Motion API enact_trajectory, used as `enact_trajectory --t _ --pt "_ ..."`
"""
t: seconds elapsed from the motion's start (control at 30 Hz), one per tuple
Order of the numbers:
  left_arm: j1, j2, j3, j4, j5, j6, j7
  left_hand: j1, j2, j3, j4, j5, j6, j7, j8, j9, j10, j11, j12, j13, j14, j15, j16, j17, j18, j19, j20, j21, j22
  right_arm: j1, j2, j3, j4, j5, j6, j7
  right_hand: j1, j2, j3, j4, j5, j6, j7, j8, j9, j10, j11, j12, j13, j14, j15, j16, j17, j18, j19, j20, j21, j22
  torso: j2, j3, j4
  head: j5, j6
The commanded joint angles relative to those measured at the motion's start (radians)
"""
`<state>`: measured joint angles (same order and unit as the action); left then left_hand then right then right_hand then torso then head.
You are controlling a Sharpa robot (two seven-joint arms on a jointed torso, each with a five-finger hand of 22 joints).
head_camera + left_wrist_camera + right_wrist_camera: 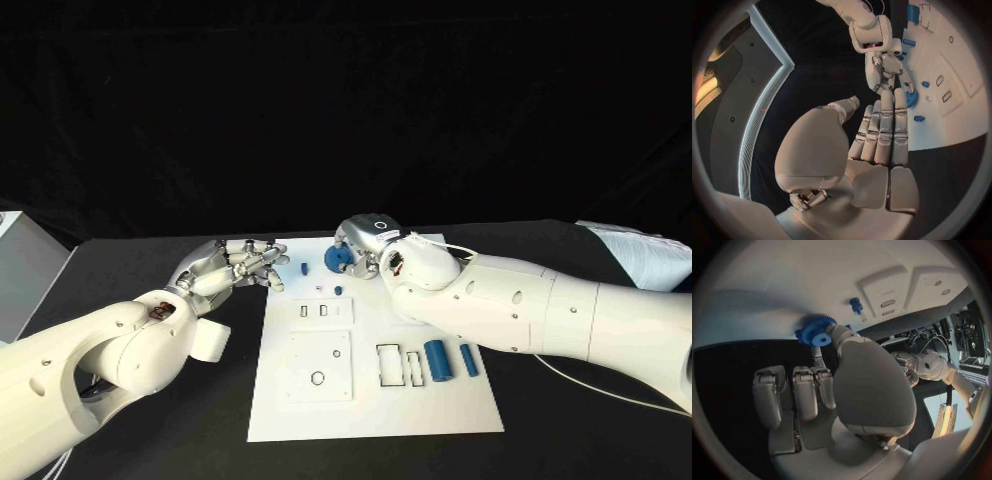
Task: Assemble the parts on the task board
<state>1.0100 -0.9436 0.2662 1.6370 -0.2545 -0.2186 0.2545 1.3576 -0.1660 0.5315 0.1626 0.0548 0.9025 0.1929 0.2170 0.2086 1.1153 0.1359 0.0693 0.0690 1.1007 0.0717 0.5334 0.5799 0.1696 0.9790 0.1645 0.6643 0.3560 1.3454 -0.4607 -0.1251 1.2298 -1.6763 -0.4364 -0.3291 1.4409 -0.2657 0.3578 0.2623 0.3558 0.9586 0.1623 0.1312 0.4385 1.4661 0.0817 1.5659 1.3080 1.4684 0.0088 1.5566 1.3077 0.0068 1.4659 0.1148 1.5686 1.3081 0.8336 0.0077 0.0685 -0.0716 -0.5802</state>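
The black bench (173,420) carries the flat white rectangular task board (375,415) at its middle, running from near to far. Two raised white square plates sit on the board's left half, the larger one (319,365) nearer, with a ring-shaped opening and a small hole, the smaller one (323,311) farther, with slim slots. To the right of the larger plate are empty outlined rectangular recesses (392,365), and just right of those two blue cylindrical parts (437,360) lie side by side on the board.

The right robot hand (368,245) reaches over the far end of the board and pinches a blue toothed gear part (338,257) between thumb and a finger; in the right wrist view the gear (816,331) sits at the fingertips close to the board surface, with the other fingers curled in below it. A small blue peg part (856,305) stands upright on the board near the gear.

The left robot hand (238,265) is just off the board's far left edge, above the bench, holding nothing; in the left wrist view its fingers (882,130) are straight and pressed side by side, the thumb held apart.

Small blue pieces (306,268) lie on the board's far left part, between the two hands.
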Motion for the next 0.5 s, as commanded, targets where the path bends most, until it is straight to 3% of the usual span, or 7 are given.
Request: enact_trajectory --t 0.03,0.2,0.3,0.5 --pt "0.000 0.001 0.001 0.003 -0.006 0.018 0.004 -0.005 0.002 0.003 -0.001 0.001 0.001 0.006 -0.004 0.001 -0.002 0.003 -0.004 0.001 -0.007 -0.001 0.006 0.001 0.011 -0.009 -0.001 0.004 0.001 0.001 0.002 0.001 -0.003 0.002 0.018 0.008 -0.026 -0.005 -0.011 0.012 -0.023 -0.020 0.003 -0.013 -0.007 0.083 0.001 -0.013 0.239 0.092 0.000 0.003 0.218 -0.007 0.105 -0.001 0.002 0.263 0.000 0.0002 -0.0004 0.001 -0.001" --pt "0.000 0.000 0.001 0.003 -0.007 0.018 0.004 -0.005 0.002 0.003 -0.001 0.001 0.001 0.006 -0.004 0.001 -0.002 0.003 -0.004 0.001 -0.007 -0.001 0.006 0.001 0.011 -0.009 -0.001 0.004 0.001 0.001 0.005 0.001 -0.010 0.019 0.025 0.015 -0.079 0.013 -0.099 0.026 -0.140 -0.055 0.010 -0.037 -0.016 0.061 0.008 -0.031 0.216 0.092 0.008 0.003 0.219 -0.007 0.105 0.006 0.002 0.263 0.000 -0.0005 0.0009 0.000 -0.001" --pt "0.000 0.000 0.001 0.003 -0.007 0.018 0.004 -0.005 0.002 0.003 -0.001 0.001 0.001 0.006 -0.004 0.001 -0.002 0.003 -0.004 0.001 -0.007 -0.001 0.006 0.001 0.011 -0.009 -0.001 0.004 0.001 0.001 0.005 0.001 -0.012 0.024 0.027 0.017 -0.098 0.028 -0.143 0.028 -0.146 -0.060 0.012 -0.043 -0.019 0.058 0.010 -0.033 0.213 0.093 0.010 0.003 0.220 -0.007 0.105 0.008 0.002 0.263 0.000 -0.0004 0.0013 0.000 -0.001" --pt "0.000 -0.001 0.001 0.003 -0.010 0.018 0.003 -0.005 0.002 0.003 -0.001 0.001 0.001 0.006 -0.004 0.001 -0.002 0.003 -0.004 0.001 -0.007 -0.001 0.006 0.001 0.011 -0.009 -0.001 0.004 0.001 0.001 0.002 0.001 -0.013 0.033 0.035 0.023 -0.104 0.037 -0.155 0.029 -0.139 -0.057 0.011 -0.043 -0.019 0.059 0.010 -0.033 0.214 0.092 0.010 0.003 0.220 -0.007 0.105 0.009 0.002 0.263 0.000 0.0002 0.0002 0.001 -0.001"
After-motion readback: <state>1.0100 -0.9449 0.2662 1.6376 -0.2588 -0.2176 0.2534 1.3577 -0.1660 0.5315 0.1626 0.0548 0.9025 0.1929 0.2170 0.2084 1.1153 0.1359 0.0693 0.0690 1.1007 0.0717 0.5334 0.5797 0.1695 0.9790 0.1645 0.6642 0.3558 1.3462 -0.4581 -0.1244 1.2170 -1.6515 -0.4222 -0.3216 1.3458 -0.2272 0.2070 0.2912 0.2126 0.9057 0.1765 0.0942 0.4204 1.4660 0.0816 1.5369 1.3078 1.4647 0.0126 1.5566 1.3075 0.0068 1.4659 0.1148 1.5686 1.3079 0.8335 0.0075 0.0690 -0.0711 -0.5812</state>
